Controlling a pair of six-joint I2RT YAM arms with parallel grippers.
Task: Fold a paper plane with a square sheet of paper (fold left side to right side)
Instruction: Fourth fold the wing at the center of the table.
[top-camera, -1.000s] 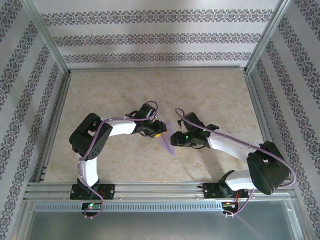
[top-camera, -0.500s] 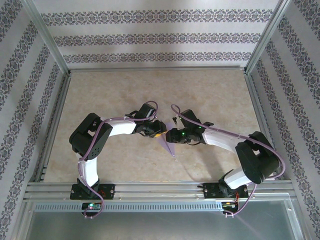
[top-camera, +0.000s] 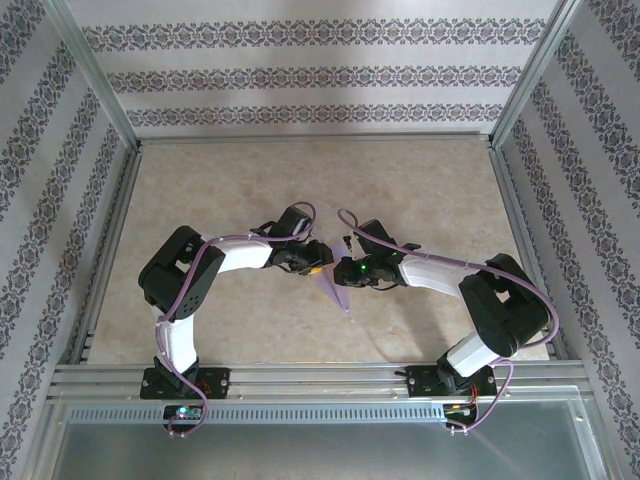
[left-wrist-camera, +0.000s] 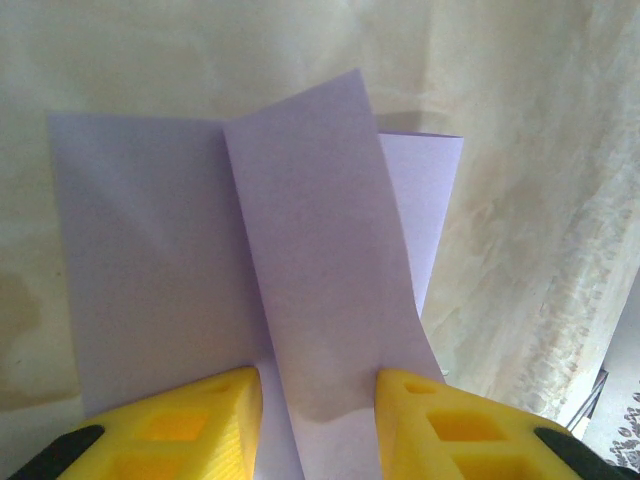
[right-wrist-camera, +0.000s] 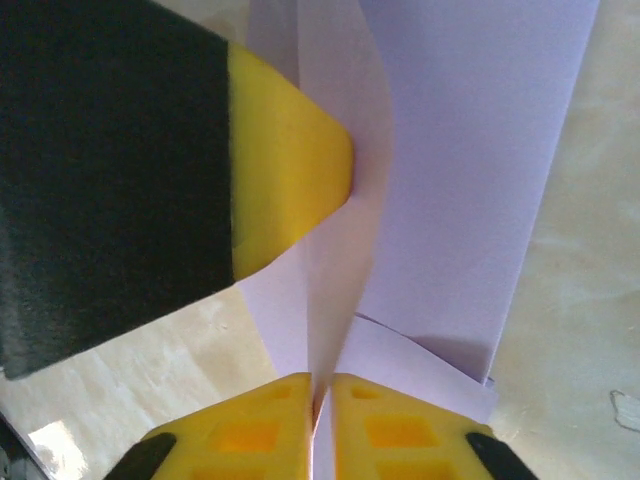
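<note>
The square sheet of paper is folded into a narrow purple paper plane (top-camera: 340, 293) on the table's middle, its tip pointing toward the near edge. My left gripper (top-camera: 318, 264) is at the plane's wide end. In the left wrist view its jaws (left-wrist-camera: 318, 400) stand partly open astride a raised flap of the plane (left-wrist-camera: 310, 230). My right gripper (top-camera: 341, 270) faces it from the right. In the right wrist view it (right-wrist-camera: 321, 395) is shut on the upright fold of the plane (right-wrist-camera: 470, 150). One left finger (right-wrist-camera: 285, 150) touches that fold from the side.
The beige table (top-camera: 230, 180) is ringed by a metal frame (top-camera: 310, 140) and patterned walls. Both arms bend inward and their wrists nearly meet over the table's middle. A rail (top-camera: 300, 375) carries the arm bases at the near edge.
My right gripper has moved left to the paper and closed on its upright fold. The left arm and its jaws have stayed put.
</note>
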